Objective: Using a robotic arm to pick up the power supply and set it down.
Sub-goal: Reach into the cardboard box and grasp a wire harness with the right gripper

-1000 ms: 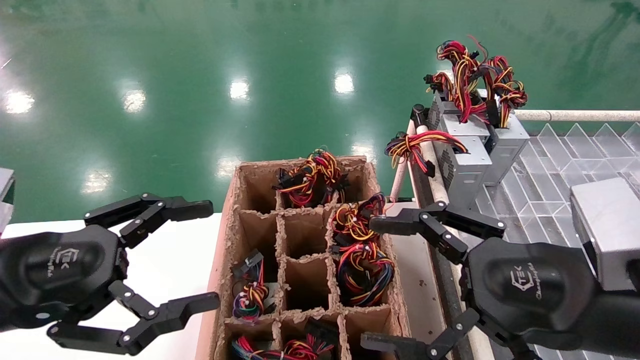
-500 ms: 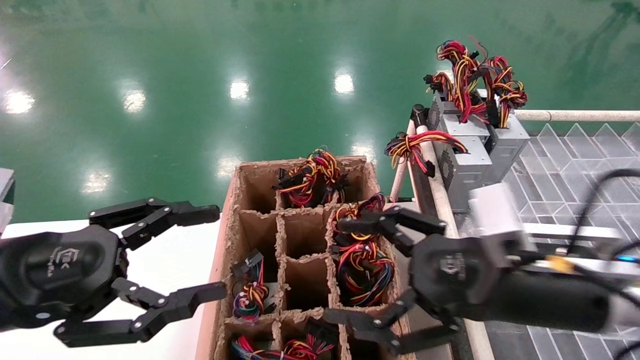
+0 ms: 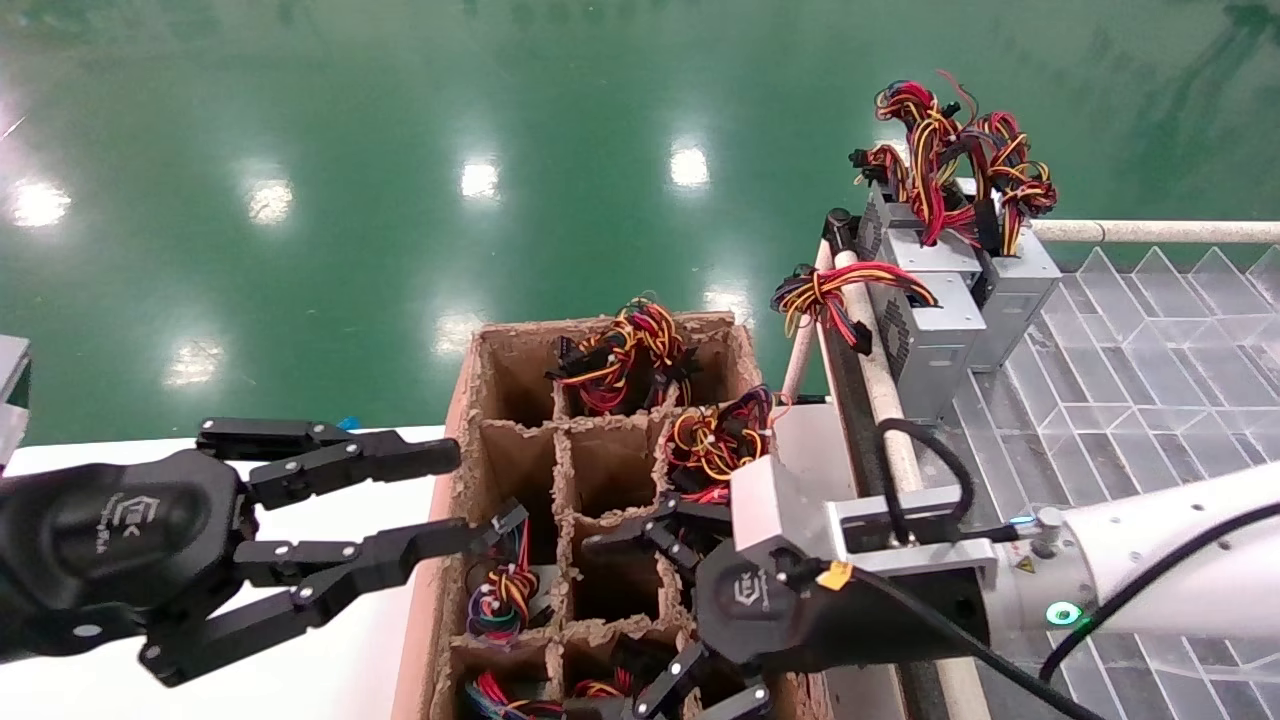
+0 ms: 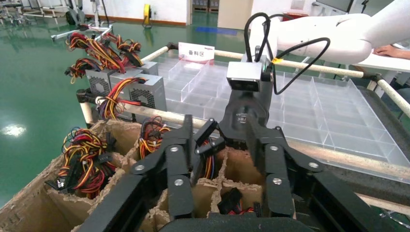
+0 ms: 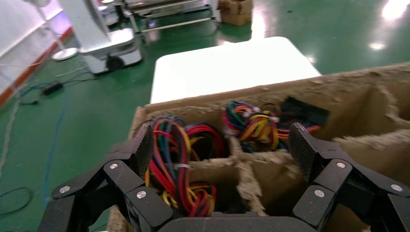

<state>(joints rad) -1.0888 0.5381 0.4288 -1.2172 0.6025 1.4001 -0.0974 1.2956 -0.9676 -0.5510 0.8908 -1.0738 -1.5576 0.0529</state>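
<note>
The right tool [image 3: 640,620] hangs over the cardboard box [image 3: 455,440], fingers spread apart around a wire bundle [image 5: 181,164] — its power supply sits down in the compartment. The left tool [image 3: 450,500], half closed, hovers beside the box.

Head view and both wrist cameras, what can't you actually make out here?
- Power supply in the cardboard crate: only wires show; divider walls hide the casing.
- Right gripper: lower fingers cut by the head view's edge.
- Left gripper: half closed beside the crate, grasping nothing.
</note>
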